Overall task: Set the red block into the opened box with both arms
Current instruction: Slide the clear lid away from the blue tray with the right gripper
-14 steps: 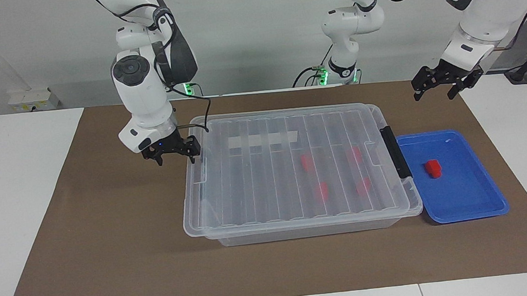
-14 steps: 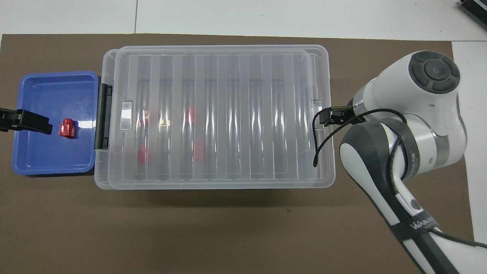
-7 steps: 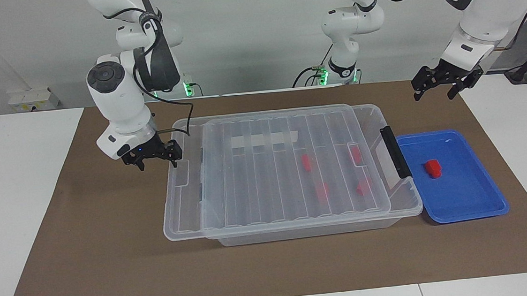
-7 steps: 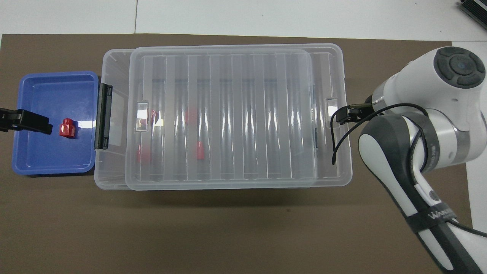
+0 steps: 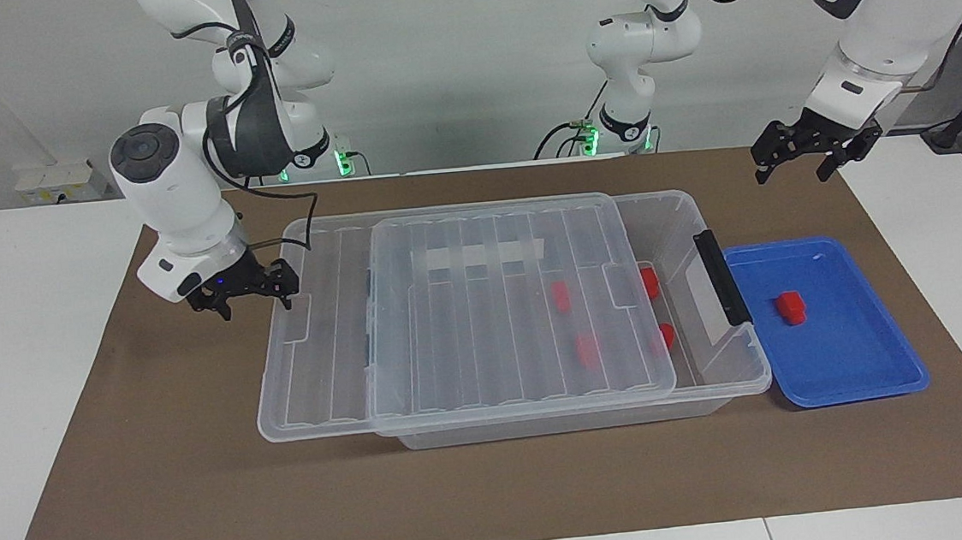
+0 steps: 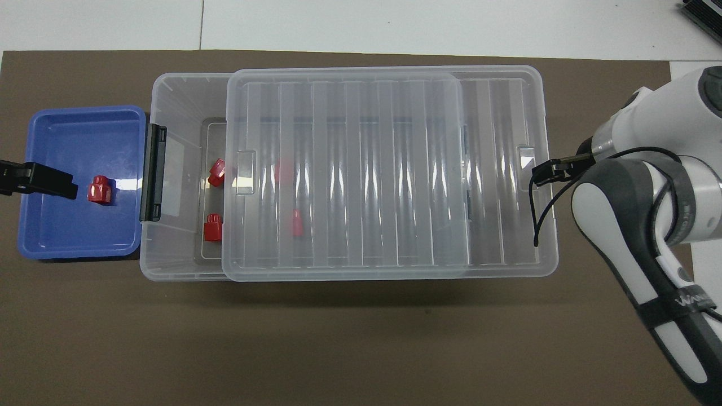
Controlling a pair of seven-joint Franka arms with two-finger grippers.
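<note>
The red block (image 5: 790,306) (image 6: 100,190) lies in a shallow blue tray (image 5: 849,370) (image 6: 79,121) beside the box, at the left arm's end. The clear box (image 5: 545,424) (image 6: 175,107) stands mid-table. Its ribbed lid (image 5: 494,320) (image 6: 350,169) sits shifted toward the right arm's end, so a strip by the black clip handle (image 5: 720,277) (image 6: 153,172) is uncovered. My right gripper (image 5: 240,295) (image 6: 550,171) is open at the lid's overhanging end, one fingertip against its edge. My left gripper (image 5: 807,160) (image 6: 56,183) hangs open over the tray's outer end.
Several other red blocks (image 5: 649,282) (image 6: 216,171) lie inside the box, some under the lid. A brown mat (image 5: 162,467) covers the table. The left arm's white base (image 5: 643,43) stands at the robots' end, away from the work.
My right gripper has moved toward the right arm's end of the table, and the lid has slid with it, uncovering the box's handle end. The left arm has not moved.
</note>
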